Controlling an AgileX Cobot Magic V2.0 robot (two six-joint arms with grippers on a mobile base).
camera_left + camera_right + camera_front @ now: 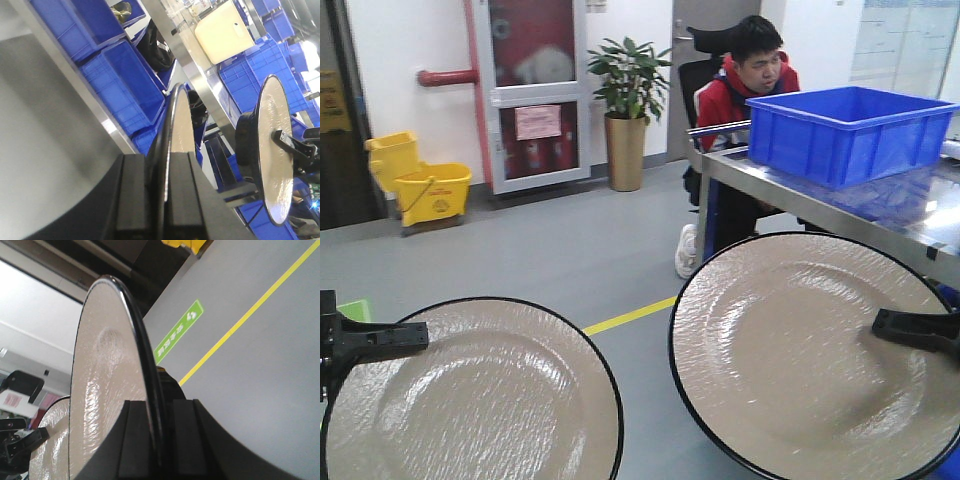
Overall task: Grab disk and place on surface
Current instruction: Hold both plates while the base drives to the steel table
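Two disks are in view, both beige with a black rim, and each arm holds one. The left gripper (410, 338) is clamped on the left rim of the left disk (470, 400), low at the left of the front view. In the left wrist view its two black fingers (132, 197) pinch the rim between them, and the disk is seen edge-on. The right gripper (888, 326) grasps the right disk (790, 350) at its right rim. The right wrist view shows its fingers (134, 440) closed on the rim in the same way.

Both disks are held nearly upright with their faces toward the front camera. They are apart from each other, with the grey floor (570, 250) and a yellow line (630, 316) between them. Neither disk lies on the worktop (880, 215), a shiny metal one at the right. The right disk appears just below its near edge in the front view. A blue bin (850, 130) stands on the worktop, and a person (730, 100) in a red jacket sits at its far end.

A green floor sign (179, 331) bears a white mark and small white characters, which I cannot read. A pink notice (537, 122) hangs on a red door (530, 90) at the far left, and its text is too small to read.
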